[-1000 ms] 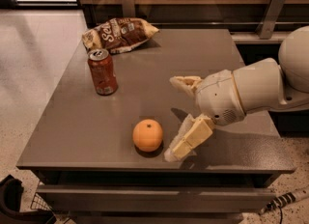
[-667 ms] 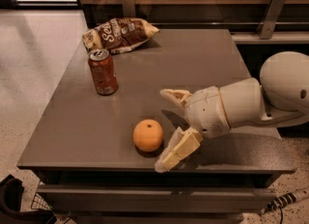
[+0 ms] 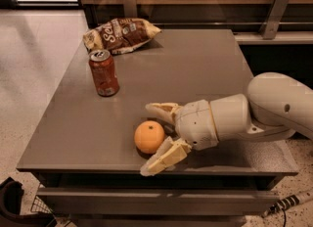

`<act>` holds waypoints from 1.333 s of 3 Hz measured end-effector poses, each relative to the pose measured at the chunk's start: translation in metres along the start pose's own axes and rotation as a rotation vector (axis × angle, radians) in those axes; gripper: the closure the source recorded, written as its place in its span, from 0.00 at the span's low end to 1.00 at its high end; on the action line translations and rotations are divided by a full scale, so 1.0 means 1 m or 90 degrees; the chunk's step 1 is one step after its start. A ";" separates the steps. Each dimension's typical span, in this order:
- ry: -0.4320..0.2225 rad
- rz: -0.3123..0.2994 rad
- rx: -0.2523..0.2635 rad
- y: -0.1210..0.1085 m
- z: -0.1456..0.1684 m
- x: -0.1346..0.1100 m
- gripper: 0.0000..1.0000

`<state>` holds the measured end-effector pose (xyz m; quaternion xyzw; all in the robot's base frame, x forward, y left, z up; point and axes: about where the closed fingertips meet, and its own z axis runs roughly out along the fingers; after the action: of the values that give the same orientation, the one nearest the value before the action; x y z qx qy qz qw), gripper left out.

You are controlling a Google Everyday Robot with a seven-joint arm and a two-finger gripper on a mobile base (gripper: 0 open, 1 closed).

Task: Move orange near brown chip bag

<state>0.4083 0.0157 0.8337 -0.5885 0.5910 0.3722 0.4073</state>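
The orange (image 3: 149,136) sits near the front edge of the grey table (image 3: 195,69). My gripper (image 3: 154,138) reaches in from the right at table height and is open. One finger (image 3: 161,108) lies behind the orange and the other (image 3: 161,160) in front of it, so the fruit is between the jaws. I cannot tell if the fingers touch it. The brown chip bag (image 3: 120,34), brown and cream with white lettering, lies at the table's far left corner, well away from the orange.
A red soda can (image 3: 103,73) stands upright on the left part of the table, between the orange and the bag. A wall rail with metal brackets (image 3: 272,13) runs behind the table. The table's front edge is just below the gripper.
My gripper has moved left along the front of the table, from beside the orange to having its open fingers on either side of it. The orange, can and bag have not moved.
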 end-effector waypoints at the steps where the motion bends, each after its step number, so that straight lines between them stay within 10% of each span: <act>1: 0.000 -0.004 -0.003 0.001 0.002 -0.002 0.46; 3: 0.001 -0.007 -0.007 0.003 0.005 -0.004 0.93; 4: -0.001 -0.009 -0.007 0.002 0.004 -0.006 1.00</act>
<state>0.4065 0.0221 0.8376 -0.5946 0.5845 0.3731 0.4068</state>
